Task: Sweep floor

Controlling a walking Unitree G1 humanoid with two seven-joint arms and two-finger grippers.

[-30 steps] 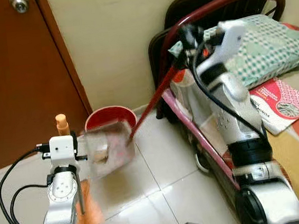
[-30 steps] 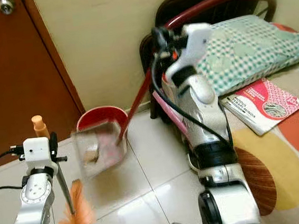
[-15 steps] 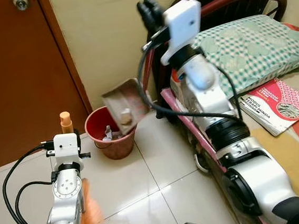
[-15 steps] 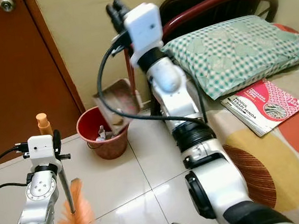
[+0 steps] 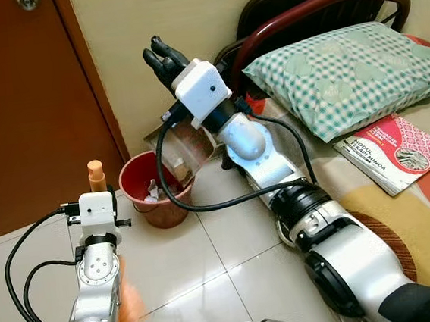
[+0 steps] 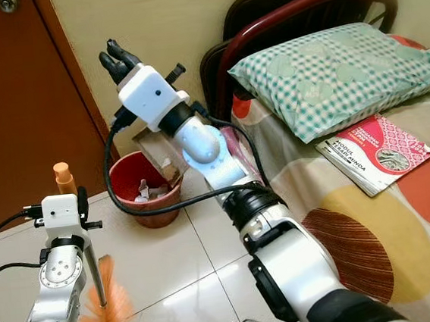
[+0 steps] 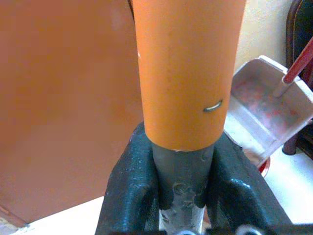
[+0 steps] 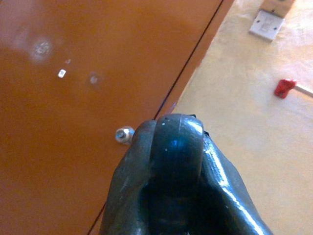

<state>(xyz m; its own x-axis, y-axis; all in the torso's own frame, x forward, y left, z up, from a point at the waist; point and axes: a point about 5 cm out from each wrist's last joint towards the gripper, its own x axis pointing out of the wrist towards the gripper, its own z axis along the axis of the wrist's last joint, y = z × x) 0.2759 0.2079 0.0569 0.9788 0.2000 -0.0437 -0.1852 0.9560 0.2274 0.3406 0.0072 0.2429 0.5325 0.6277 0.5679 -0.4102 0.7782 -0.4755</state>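
Dustpan (image 5: 186, 150) is held tilted over the red bin (image 5: 151, 191), which stands on the tiled floor by the wall, between the door (image 5: 20, 111) and the bed (image 6: 357, 216). Scraps of paper are seen inside the bin, so the emptying step is judged to be under way or nearly done. The right gripper (image 5: 161, 59) is raised high near the wall; in the right wrist view its fingers (image 8: 176, 147) are seen pressed around a dark rounded end, taken to be the top of the dustpan's red handle, though this cannot be told for certain.

The left gripper (image 7: 178, 181) is closed on the broom (image 7: 188, 73), the fingers pinching the grey shaft just under its orange sleeve. The broom is held upright above the floor, with its orange bristles (image 6: 104, 316) low beside the left arm.

The dustpan is judged light and stiff, a thin plastic tray on a long rod, so it is likely to swing at the far end when gripped at the top; a hold lower on the rod would steady it. The broom is also judged light, its shaft smooth and possibly slippery, its bristles soft. A firm pinch near the sleeve is advised.

A pillow (image 5: 344, 72) and a booklet (image 5: 395, 151) lie on the bed.
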